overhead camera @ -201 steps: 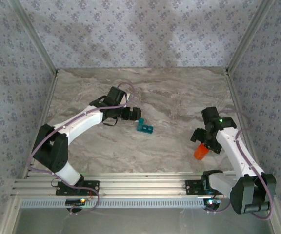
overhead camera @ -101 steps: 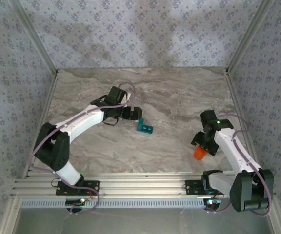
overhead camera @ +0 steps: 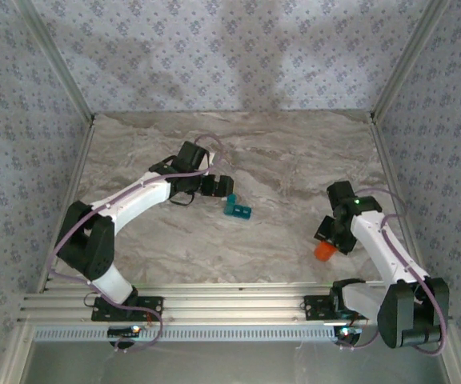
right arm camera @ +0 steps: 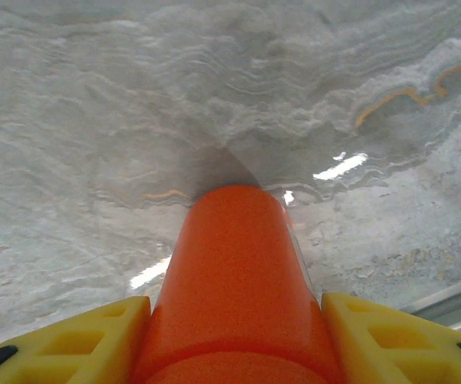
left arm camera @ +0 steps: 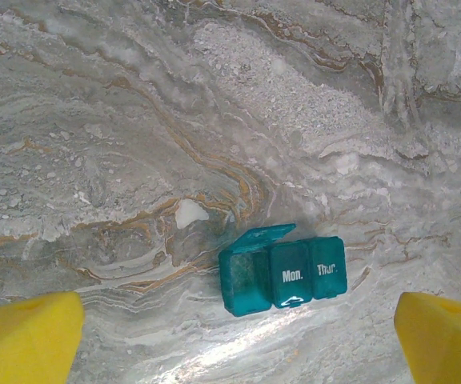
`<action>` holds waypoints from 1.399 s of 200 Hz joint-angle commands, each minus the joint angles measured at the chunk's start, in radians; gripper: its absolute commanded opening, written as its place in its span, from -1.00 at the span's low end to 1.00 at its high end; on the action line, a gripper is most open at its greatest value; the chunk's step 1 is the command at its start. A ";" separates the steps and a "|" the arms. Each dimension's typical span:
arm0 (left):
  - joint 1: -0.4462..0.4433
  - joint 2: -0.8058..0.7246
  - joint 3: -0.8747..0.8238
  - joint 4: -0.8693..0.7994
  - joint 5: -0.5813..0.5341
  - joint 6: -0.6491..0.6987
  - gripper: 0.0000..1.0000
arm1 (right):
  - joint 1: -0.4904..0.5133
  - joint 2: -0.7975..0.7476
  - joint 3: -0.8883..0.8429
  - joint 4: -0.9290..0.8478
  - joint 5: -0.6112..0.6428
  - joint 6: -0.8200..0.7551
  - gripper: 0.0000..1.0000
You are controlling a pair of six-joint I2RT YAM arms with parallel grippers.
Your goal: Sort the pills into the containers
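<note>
Across the table [overhead camera: 294, 152]: one teal pill box [left arm camera: 282, 280], one orange bottle [right arm camera: 234, 264]; left gripper [left arm camera: 234, 336] gapes wide, empty, right gripper [right arm camera: 234, 320] clamps the bottle.

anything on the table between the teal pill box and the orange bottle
Nothing. In the top view, bare marble table runs from the pill box to the orange bottle.

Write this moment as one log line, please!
left gripper: open | teal pill box: on marble table, beside left gripper, one end lid open | right gripper: shut on orange bottle
</note>
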 commanded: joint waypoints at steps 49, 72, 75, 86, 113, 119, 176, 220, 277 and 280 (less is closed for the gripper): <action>0.025 -0.008 0.049 -0.043 -0.049 0.031 0.99 | 0.083 0.173 0.288 0.060 -0.049 -0.038 -0.23; 0.034 -0.016 0.052 -0.048 -0.085 0.038 0.99 | 0.111 0.286 0.410 0.069 -0.068 -0.103 -0.22; 0.034 -0.019 0.051 -0.045 -0.092 0.037 0.99 | 0.115 0.301 0.442 0.070 -0.070 -0.110 -0.22; 0.038 -0.031 0.036 -0.014 -0.117 0.042 0.98 | 0.127 0.357 0.515 0.069 -0.080 -0.136 -0.22; 0.044 -0.071 -0.013 0.070 -0.233 0.056 0.99 | 0.138 0.491 0.685 0.050 -0.147 -0.188 -0.22; 0.045 -0.084 -0.025 0.085 -0.255 0.066 0.98 | 0.138 0.524 0.726 0.041 -0.166 -0.204 -0.22; 0.109 -0.177 -0.120 0.219 -0.172 0.084 0.98 | 0.164 0.767 1.058 -0.024 -0.290 -0.300 -0.22; 0.120 -0.191 -0.166 0.294 -0.131 0.184 0.98 | 0.174 0.884 1.261 -0.070 -0.479 -0.390 -0.22; 0.117 -0.243 -0.309 0.579 0.027 0.365 0.94 | 0.195 1.015 1.507 -0.238 -0.658 -0.468 -0.21; 0.115 -0.247 -0.314 0.593 0.034 0.374 0.94 | 0.197 1.019 1.515 -0.244 -0.660 -0.469 -0.20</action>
